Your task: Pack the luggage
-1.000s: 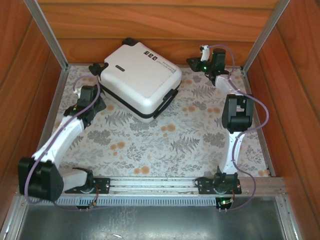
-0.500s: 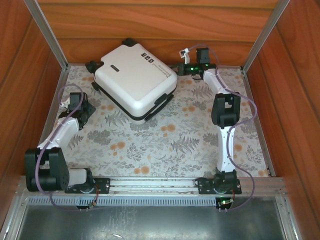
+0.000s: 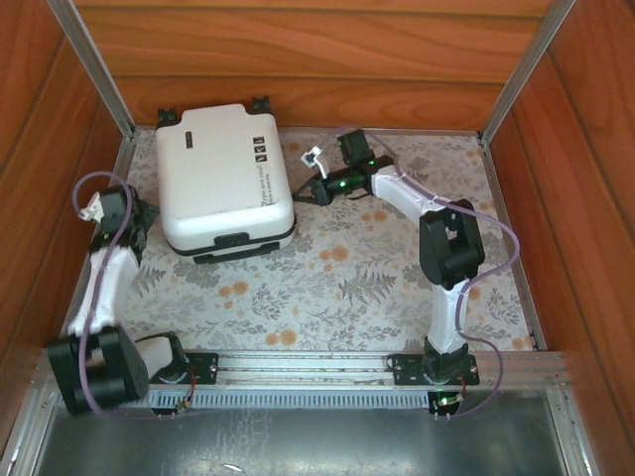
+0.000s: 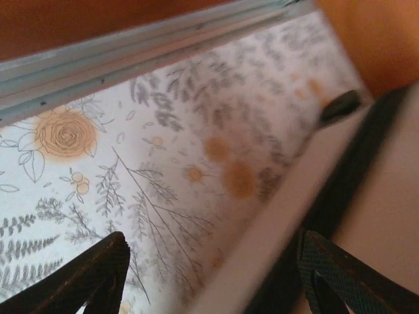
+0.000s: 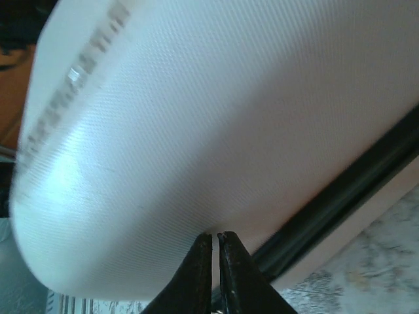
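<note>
The white hard-shell suitcase with rounded corners point(image 3: 223, 174) lies flat and closed at the far-left corner of the floral-patterned desk point(image 3: 377, 288). Its 2 black wheels point(image 3: 260, 103) point to the far edge and a black handle point(image 3: 230, 239) sits on its near side. The right claw point(image 5: 215, 237) is clenched on nothing, its tips right at the curved shell above the black seam band point(image 5: 340, 196); whether they touch I cannot tell. The left claw point(image 4: 215, 252) is released, beside the case near the desk's left edge. The shell looks stiff, smooth and probably slippery, too broad for either claw to span, and likely to slide when nudged. The handle, a wheel or the seam lip should give better purchase, with 1 claw bracing.
</note>
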